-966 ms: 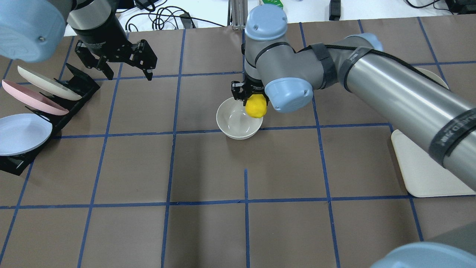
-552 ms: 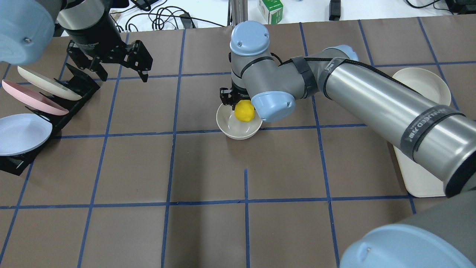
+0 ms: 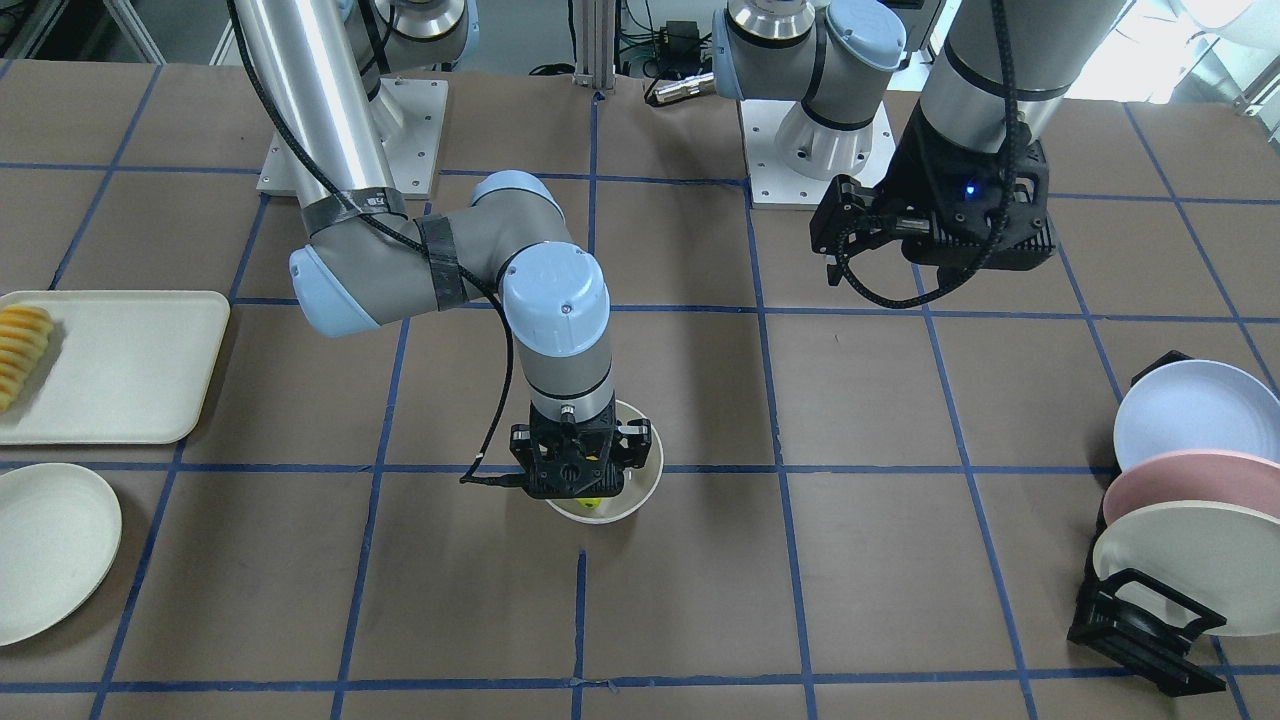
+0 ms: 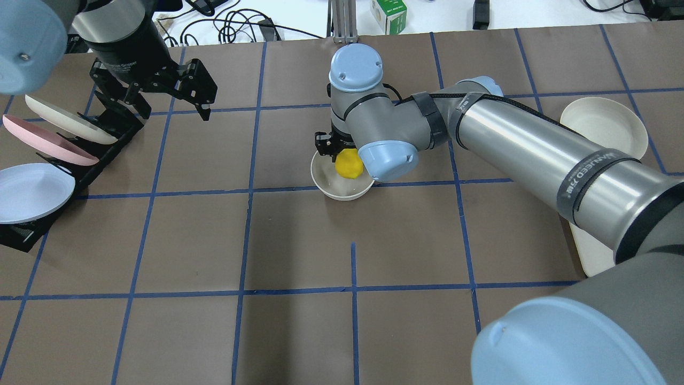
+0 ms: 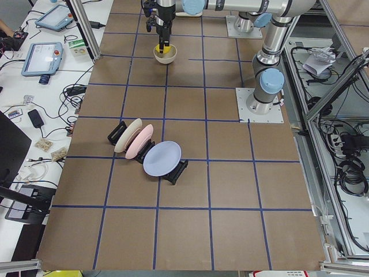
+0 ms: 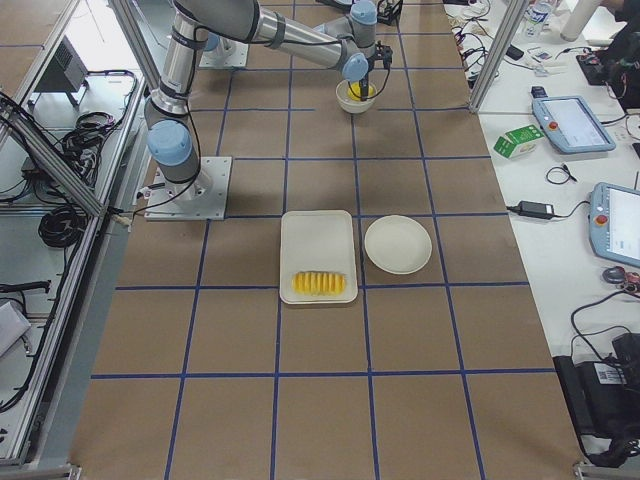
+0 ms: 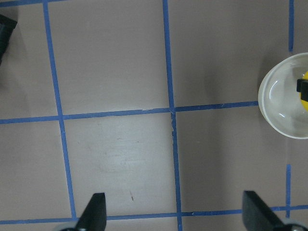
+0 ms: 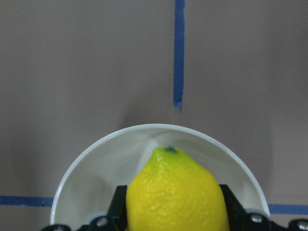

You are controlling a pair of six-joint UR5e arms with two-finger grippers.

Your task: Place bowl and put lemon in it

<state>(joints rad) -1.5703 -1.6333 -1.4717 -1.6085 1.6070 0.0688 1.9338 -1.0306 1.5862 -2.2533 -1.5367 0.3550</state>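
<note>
The off-white bowl (image 4: 336, 184) stands upright on the brown table near its middle; it also shows in the front view (image 3: 645, 478), the left wrist view (image 7: 279, 103) and the right wrist view (image 8: 91, 173). My right gripper (image 4: 344, 158) is shut on the yellow lemon (image 4: 348, 163) and holds it just above the inside of the bowl. The lemon fills the lower right wrist view (image 8: 175, 195), black fingers (image 8: 118, 209) on both sides. My left gripper (image 4: 173, 107) is open and empty, high above the table at the far left; its fingertips (image 7: 94, 211) frame bare table.
A black rack (image 4: 104, 136) with cream, pink and pale blue plates (image 4: 29, 190) stands at the left edge. A cream plate (image 4: 604, 125) and a white tray (image 3: 110, 365) with a golden-yellow ridged bread roll lie on the right side.
My right gripper has moved left with the lemon, from over the bowl's right rim to over its inside, and come lower. The left gripper has drifted slightly left.
</note>
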